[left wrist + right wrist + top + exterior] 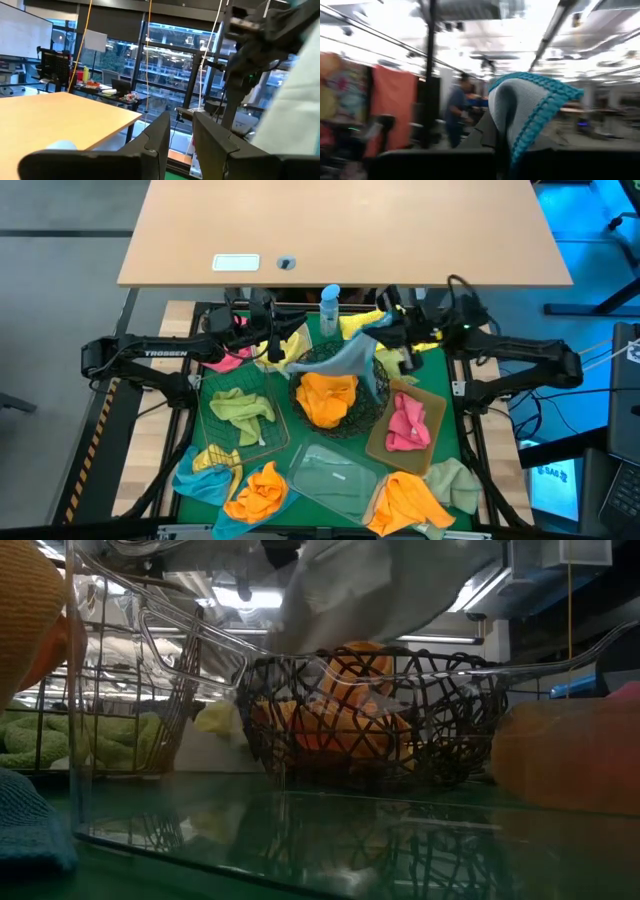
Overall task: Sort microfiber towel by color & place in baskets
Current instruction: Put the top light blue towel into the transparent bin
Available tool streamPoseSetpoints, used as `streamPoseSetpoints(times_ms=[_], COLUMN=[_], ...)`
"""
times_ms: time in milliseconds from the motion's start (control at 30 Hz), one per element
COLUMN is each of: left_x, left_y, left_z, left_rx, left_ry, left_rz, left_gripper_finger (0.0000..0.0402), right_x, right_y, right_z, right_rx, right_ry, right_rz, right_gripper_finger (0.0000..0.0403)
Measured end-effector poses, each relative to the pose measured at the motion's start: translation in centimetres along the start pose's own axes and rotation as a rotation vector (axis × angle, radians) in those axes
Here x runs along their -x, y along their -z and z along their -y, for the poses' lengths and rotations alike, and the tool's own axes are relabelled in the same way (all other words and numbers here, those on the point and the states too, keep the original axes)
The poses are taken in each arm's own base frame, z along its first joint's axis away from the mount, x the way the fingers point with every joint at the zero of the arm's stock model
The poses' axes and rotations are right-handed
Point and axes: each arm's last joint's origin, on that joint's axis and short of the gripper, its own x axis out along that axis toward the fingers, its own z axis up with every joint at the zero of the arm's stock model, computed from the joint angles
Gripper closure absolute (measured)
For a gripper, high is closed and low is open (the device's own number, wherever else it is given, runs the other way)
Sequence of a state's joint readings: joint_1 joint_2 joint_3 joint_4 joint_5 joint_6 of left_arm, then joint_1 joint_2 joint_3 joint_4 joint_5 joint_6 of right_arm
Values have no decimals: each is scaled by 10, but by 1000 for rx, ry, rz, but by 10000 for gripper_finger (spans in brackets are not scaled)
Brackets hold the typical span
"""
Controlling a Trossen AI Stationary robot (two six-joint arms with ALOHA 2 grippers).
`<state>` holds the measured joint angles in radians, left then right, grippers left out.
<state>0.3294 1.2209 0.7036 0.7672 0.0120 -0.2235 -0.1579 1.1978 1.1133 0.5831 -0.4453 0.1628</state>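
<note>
A: Start at the left side of the table. What is there?

B: In the high view the left gripper [268, 338] sits at the back left, near a pink towel [226, 360]. In its wrist view its two dark fingers [159, 142] stand a little apart with nothing between them.

A: And in front of it?

B: A rectangular wire basket [212, 438] holds a pale green towel [240, 408]. Nearer the front edge lie a light blue towel [196, 480] and an orange towel [258, 492] on the green mat [462, 442].

A: The middle?

B: A round black wire bowl [372, 412] holds an orange towel [326, 398]; the low view shows the same bowl [440, 730] with orange cloth [340, 720] inside. A clear plastic tray [334, 478] lies in front of it. A blue-capped spray bottle [329, 308] stands at the back.

A: Where is the right gripper?

B: The right gripper [384, 332] is at the back, just right of centre, pinching a light blue towel [352, 358] that hangs over the bowl. Its wrist view shows that cloth [530, 112] with a teal edge, clamped in the jaws.

A: And the right side?

B: A tan tray [378, 448] holds a pink towel [408, 424]. In front lie another orange towel [408, 500] and a pale green one [456, 482].
</note>
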Motion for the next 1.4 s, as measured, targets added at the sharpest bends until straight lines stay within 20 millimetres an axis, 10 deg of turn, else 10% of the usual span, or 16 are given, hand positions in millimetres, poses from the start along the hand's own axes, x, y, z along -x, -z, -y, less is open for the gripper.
streamPoseSetpoints(times_ms=[833, 1400], left_x=[1, 1], left_y=[10, 11], left_z=[-2, -2], left_rx=[1, 2], left_ry=[-23, -24], left_rz=[-103, -108], left_gripper_finger=[324, 324], right_x=[-21, -52], right_y=[-44, 6], right_z=[-109, -133], right_rx=[-224, -245], right_ry=[-494, -467], right_rz=[238, 127], right_gripper_finger=[401, 400])
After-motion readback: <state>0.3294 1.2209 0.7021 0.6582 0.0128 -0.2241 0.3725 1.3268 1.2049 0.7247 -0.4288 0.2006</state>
